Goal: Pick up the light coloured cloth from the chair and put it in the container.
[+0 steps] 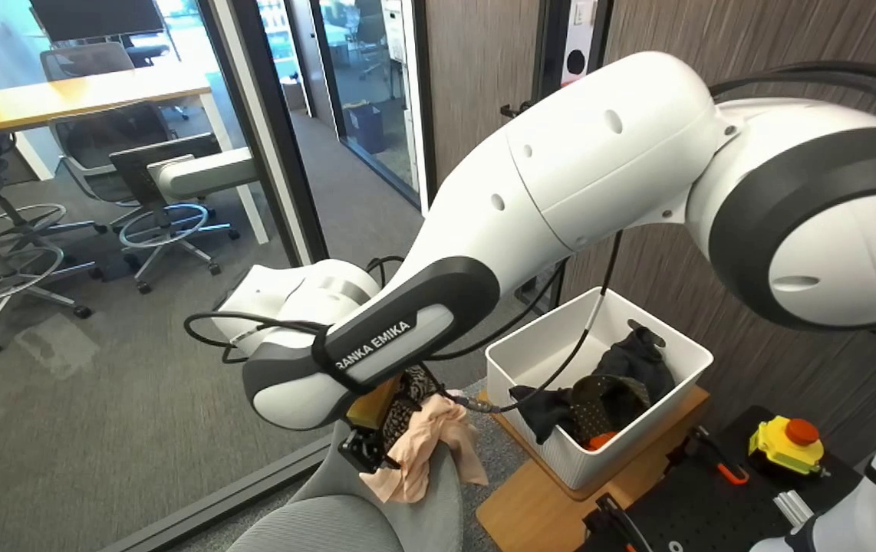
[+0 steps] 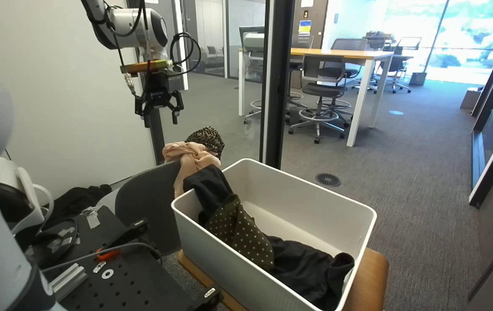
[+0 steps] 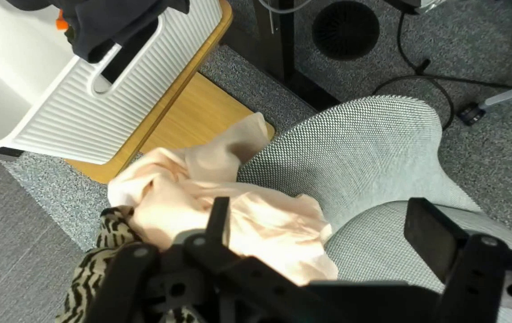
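Observation:
The light peach cloth (image 1: 426,441) hangs over the top of the grey chair's back (image 1: 444,494). It shows in both exterior views (image 2: 189,151) and in the wrist view (image 3: 260,220). My gripper (image 2: 161,119) is open and empty, above the cloth and apart from it. In the wrist view the gripper's fingers (image 3: 318,220) are wide apart, the left one over the cloth and the right one over the chair seat (image 3: 386,242). The white container (image 2: 311,203) stands beside the chair with dark clothes (image 2: 302,263) inside; its ribbed wall shows in the wrist view (image 3: 76,116).
A leopard-patterned cloth (image 2: 207,139) lies against the peach cloth on the chair back. The container stands on a wooden surface (image 1: 511,502). A black perforated board (image 2: 130,276) with clamps lies near the robot base. A glass wall with a dark frame post (image 2: 276,86) stands behind.

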Controlling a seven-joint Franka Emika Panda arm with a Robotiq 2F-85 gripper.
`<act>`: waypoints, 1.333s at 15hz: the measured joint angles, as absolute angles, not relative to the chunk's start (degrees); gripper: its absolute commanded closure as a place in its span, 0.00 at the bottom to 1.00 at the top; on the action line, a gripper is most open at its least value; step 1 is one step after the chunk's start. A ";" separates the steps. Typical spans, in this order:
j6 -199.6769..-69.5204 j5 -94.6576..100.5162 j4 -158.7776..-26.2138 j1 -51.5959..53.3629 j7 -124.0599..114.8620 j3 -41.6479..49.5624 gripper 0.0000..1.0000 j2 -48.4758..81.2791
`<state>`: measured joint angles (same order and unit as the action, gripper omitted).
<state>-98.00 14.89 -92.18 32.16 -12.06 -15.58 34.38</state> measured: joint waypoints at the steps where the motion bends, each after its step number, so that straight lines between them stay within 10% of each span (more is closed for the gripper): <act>1: -99.01 15.12 -92.09 32.74 -13.18 -15.37 0.00 34.74; 20: -112.45 17.35 -94.32 36.01 -17.87 -10.37 0.00 40.23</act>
<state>-112.45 17.35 -94.32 36.01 -17.87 -10.37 40.23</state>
